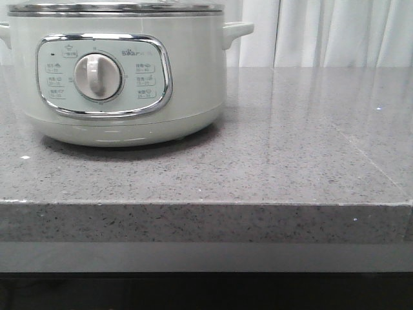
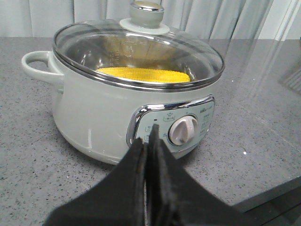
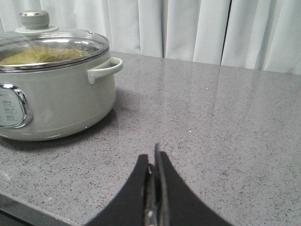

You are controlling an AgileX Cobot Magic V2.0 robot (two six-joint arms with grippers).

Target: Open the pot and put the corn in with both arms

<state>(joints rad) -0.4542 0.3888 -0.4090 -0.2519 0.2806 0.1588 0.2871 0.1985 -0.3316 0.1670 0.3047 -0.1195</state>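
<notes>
The pale green-white pot (image 1: 122,71) stands at the left of the grey counter, its dial facing me. It also shows in the left wrist view (image 2: 117,108) and the right wrist view (image 3: 56,99). Its glass lid (image 2: 141,52) with a knob (image 2: 146,12) sits closed on the steel rim. The yellow corn (image 2: 143,74) lies inside the pot under the lid. My left gripper (image 2: 149,136) is shut and empty, in front of the pot's control panel. My right gripper (image 3: 154,157) is shut and empty, over the counter to the right of the pot. Neither gripper shows in the front view.
The speckled grey counter (image 1: 290,161) stretches to the right of the pot, with its front edge (image 1: 206,205) near me. White curtains (image 3: 197,28) hang behind the counter. The pot's side handle (image 3: 104,69) sticks out toward the right arm's side.
</notes>
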